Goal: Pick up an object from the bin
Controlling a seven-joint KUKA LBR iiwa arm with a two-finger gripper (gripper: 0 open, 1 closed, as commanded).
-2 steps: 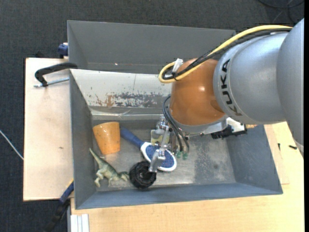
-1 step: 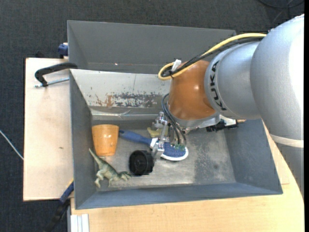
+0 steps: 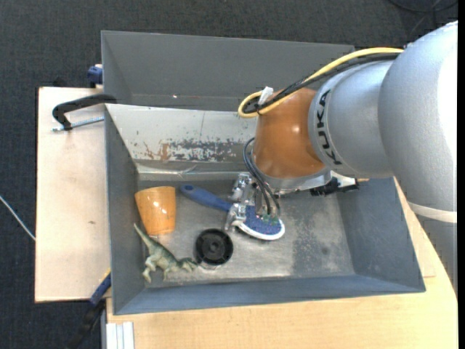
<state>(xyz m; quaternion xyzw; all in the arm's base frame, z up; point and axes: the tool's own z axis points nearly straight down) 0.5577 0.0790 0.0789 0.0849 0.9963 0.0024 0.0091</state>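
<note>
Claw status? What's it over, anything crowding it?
Claw low mid-bin, over the head end of the blue-handled brush. Black round disc lies close beside it. Orange cup and green toy dinosaur farther off.

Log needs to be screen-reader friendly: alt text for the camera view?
The gripper is low over the head end of a blue-handled brush lying near the centre of the grey bin. To the view's left lie an orange cup, a black disc and a green toy dinosaur.
</note>
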